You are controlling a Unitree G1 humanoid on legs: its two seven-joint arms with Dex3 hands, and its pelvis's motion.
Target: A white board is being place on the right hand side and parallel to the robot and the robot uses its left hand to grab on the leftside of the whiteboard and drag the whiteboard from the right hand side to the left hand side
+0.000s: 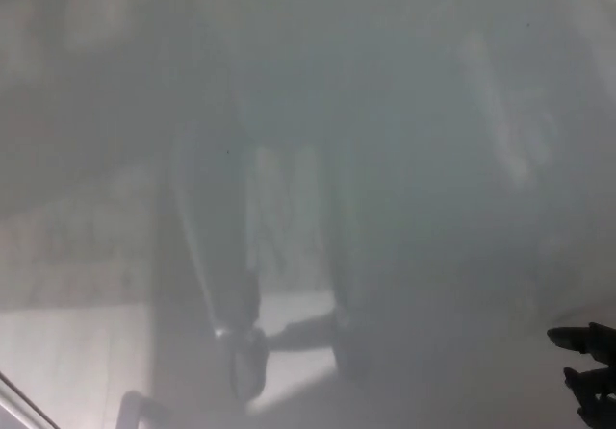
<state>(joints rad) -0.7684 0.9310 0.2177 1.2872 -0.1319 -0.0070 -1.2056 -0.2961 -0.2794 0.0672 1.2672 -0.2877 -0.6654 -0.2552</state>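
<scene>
Whiteboard (318, 83) fills the view, close in front, glossy with reflections. Right robot hand (589, 364) at lower right edge, fingers apart, holding nothing; left unseen. Pull level, steady leftward.

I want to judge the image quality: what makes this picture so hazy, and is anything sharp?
Head view: the glossy whiteboard fills the frame with blurred grey reflections; only the right hand, dark at the lower right edge, looks fairly sharp.
</scene>
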